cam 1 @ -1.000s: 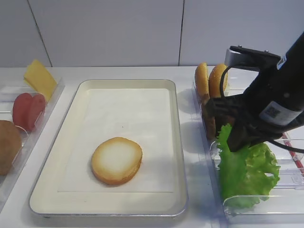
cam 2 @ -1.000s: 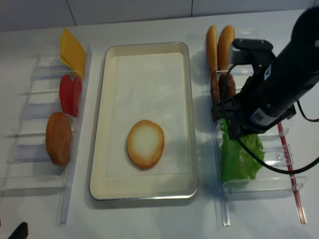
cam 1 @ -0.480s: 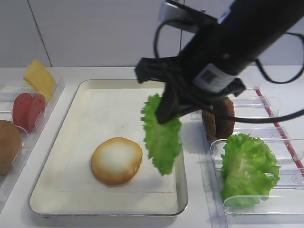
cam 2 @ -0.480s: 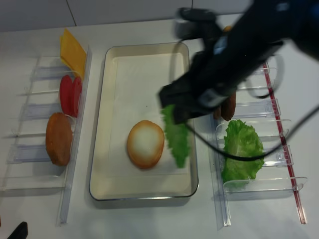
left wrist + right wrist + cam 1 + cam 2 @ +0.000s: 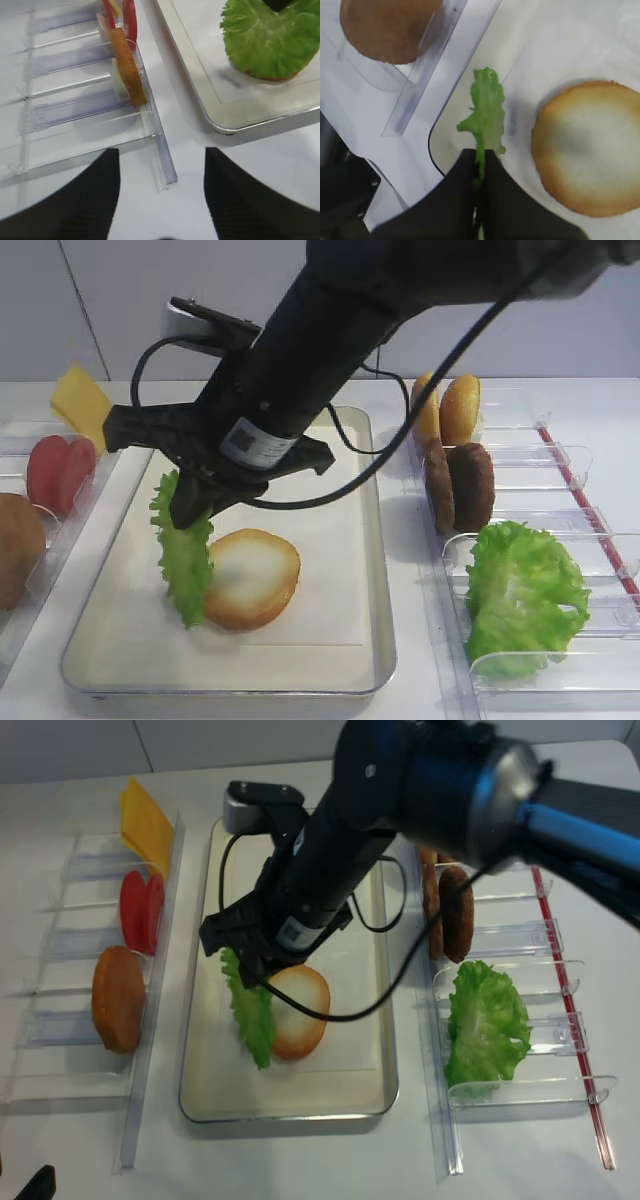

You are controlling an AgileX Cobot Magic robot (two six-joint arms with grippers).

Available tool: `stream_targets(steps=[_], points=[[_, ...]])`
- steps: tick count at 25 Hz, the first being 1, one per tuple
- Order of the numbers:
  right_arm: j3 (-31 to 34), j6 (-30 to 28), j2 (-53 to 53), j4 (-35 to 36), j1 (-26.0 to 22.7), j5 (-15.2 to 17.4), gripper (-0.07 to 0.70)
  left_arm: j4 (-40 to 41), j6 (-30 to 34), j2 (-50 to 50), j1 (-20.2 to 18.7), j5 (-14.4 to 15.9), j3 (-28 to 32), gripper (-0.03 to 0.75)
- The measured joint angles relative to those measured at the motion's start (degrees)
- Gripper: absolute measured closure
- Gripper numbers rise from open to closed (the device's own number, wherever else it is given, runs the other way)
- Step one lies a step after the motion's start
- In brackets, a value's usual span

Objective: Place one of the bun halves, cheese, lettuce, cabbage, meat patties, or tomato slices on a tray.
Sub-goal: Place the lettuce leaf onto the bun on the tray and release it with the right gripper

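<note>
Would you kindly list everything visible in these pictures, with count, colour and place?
Cream metal tray: one, centre of the table, paper-lined.
Golden bun half: one, flat face up, on the tray.
Frilly green lettuce leaf: one, hanging over the tray, left of that bun.
Upright bun halves: two, golden, right rack, far end.
Dark brown meat patties: two, right rack.
Bunched green leaves: one heap, right rack, near end.
Pale-yellow cheese slice: one, left rack.
Red tomato slices: two, left rack.
Brown bun: one, left rack.
Right gripper: black, shut on the lettuce leaf.
Left gripper: open, near the left rack.
</note>
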Motion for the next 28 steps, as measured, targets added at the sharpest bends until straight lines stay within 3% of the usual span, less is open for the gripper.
stream_targets(steps=[3,8,14,28], points=[[-0.88,-0.04,1.73,-0.41,0.00,0.11,0.601,0.00,0.00,0.00,0.00,0.00,0.00,0.354],[-1.14,4.14,3.39,-10.42,-0.46,1.84,0.601,0.00,0.00,0.00,0.00,0.00,0.00,0.354],[-1.25,6.93,4.96,-16.52,-0.69,2.48,0.601,0.00,0.00,0.00,0.00,0.00,0.00,0.354],[-1.25,8.97,4.96,-19.44,-0.69,1.76,0.600,0.00,0.00,0.00,0.00,0.00,0.00,0.354]])
